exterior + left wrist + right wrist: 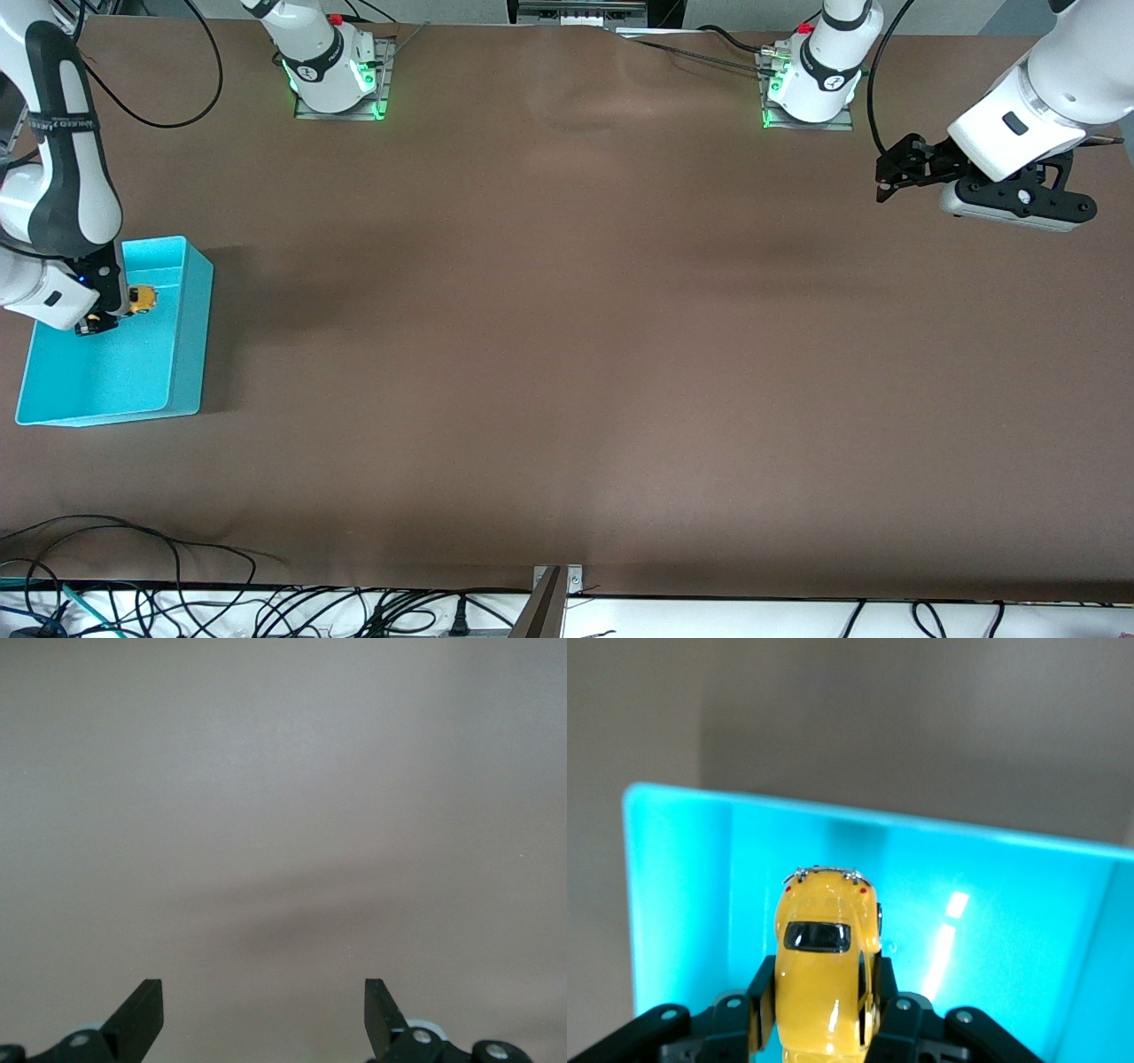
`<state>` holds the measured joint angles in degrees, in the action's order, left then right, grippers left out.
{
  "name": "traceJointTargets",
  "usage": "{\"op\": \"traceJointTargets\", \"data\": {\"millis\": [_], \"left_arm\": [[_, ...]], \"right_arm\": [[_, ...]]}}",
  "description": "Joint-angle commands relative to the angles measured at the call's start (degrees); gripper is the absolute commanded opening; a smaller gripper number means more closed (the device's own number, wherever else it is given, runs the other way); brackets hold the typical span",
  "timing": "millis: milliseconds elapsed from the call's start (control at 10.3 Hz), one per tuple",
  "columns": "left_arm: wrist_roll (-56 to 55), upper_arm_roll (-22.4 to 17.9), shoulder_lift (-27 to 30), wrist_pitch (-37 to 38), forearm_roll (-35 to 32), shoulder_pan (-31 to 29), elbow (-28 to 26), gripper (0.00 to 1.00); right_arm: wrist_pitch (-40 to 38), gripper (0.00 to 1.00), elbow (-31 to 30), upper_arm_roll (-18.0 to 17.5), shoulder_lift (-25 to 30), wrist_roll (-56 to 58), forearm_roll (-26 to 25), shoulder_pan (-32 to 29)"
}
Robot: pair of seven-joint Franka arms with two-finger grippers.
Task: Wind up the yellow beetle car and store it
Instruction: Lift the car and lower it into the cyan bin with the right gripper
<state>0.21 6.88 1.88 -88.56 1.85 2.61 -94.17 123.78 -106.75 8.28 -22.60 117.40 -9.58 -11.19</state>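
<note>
My right gripper (124, 306) is shut on the yellow beetle car (142, 299) and holds it over the inside of the open turquoise bin (190, 332) at the right arm's end of the table. In the right wrist view the car (826, 966) sits between the two black fingers (760, 997), its dark window up, with the bin's wall (992, 904) in front of it. My left gripper (886, 182) is open and empty, up over the bare table at the left arm's end; its fingertips (142, 1010) show wide apart above the brown surface.
The brown table (567, 354) spreads between the two arms. The arm bases (332, 66) stand along the edge farthest from the front camera. Cables (133, 594) lie along the edge nearest to it.
</note>
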Motion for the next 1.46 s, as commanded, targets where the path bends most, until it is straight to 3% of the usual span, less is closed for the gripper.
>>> {"op": "traceJointTargets", "data": {"millis": [0,778,1362], "left_arm": [[-0.3,-0.2,0.4,1.2,1.0,0.2,0.7,1.00],[-0.6,0.0,0.4,1.2,1.0,0.2,0.7,1.00],[-0.6,0.1,0.5,1.3,0.9,0.2,0.7,1.00]], "right_arm": [[3.4,0.00,0.9,-0.6,-2.7,2.5,-0.6,-2.9],[12.0,0.00,0.9,-1.1,-8.9,6.9,0.3,-6.3],[14.7,0.00,2.2,-1.1,-12.3,13.6,6.2,-6.5]]}}
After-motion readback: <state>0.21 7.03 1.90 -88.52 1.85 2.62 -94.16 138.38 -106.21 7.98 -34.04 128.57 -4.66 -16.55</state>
